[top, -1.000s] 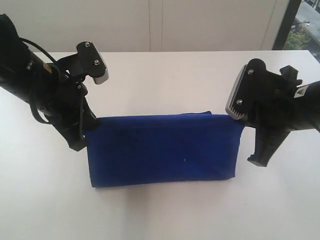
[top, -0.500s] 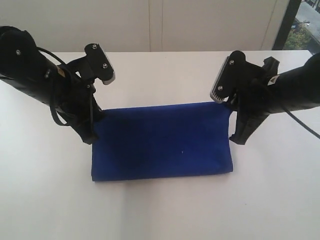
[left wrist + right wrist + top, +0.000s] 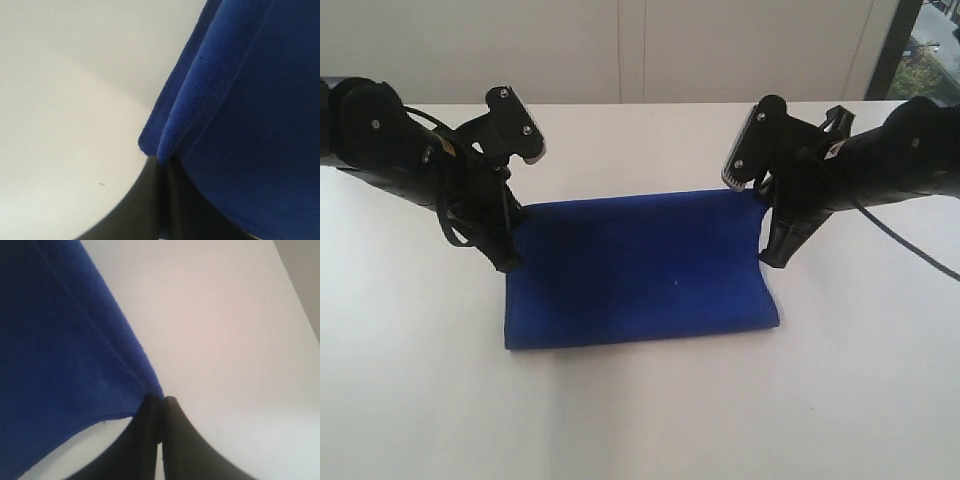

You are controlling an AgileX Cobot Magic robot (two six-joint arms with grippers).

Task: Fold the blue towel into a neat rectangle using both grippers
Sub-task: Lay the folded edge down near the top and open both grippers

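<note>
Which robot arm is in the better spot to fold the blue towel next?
Neither beats the other. The left end effector is shut on one corner of the blue towel, the right end effector on the other, so both should probably move together.

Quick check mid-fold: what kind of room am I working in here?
Probably an office or lab: a plain white table, pale wall panels behind it, and a window showing greenery outside.

White table (image 3: 640, 420) against a pale panelled wall (image 3: 720, 50), with what looks like a window (image 3: 932, 50) far right
</note>
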